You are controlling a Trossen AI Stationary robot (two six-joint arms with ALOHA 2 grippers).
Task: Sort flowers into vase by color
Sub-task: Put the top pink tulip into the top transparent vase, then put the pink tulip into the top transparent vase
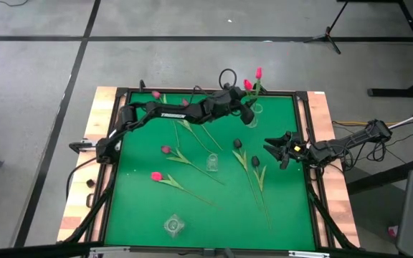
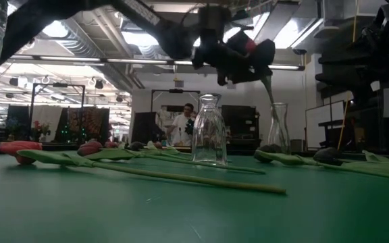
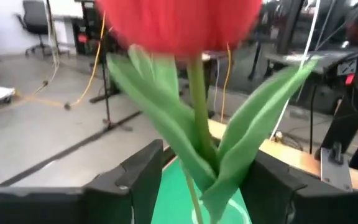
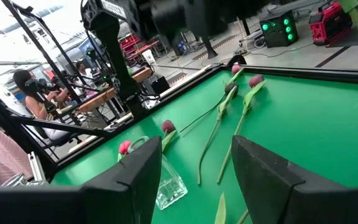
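A: Across the green bench [image 1: 135, 215], what shows, biggest first?

B: From above, the left arm [image 1: 171, 112] reaches along the far edge. The right arm [image 1: 350, 143] comes in from the right edge.

A: And the end effectors?

B: The left end effector [image 1: 248, 112] is over a clear vase [image 1: 255, 109] at the far right corner. Its fingers [image 3: 132, 180] sit apart on either side of a red tulip [image 3: 182, 25] and its leaves, not visibly pressing the stem. The right end effector [image 1: 279, 150] hangs over the bench's right side, fingers [image 4: 135, 180] partly open, holding nothing.

A: Where are the flowers?

B: Two red tulips [image 1: 253, 80] stand in that corner vase. Others lie flat: one red [image 1: 156, 175] and one dusky pink [image 1: 165, 150] on the left, two near-black [image 1: 238, 144] near the right end effector, and more beneath the left arm.

A: Other vases?

B: One clear vase [image 1: 212, 163] stands mid-bench, another [image 1: 172, 225] near the front edge.
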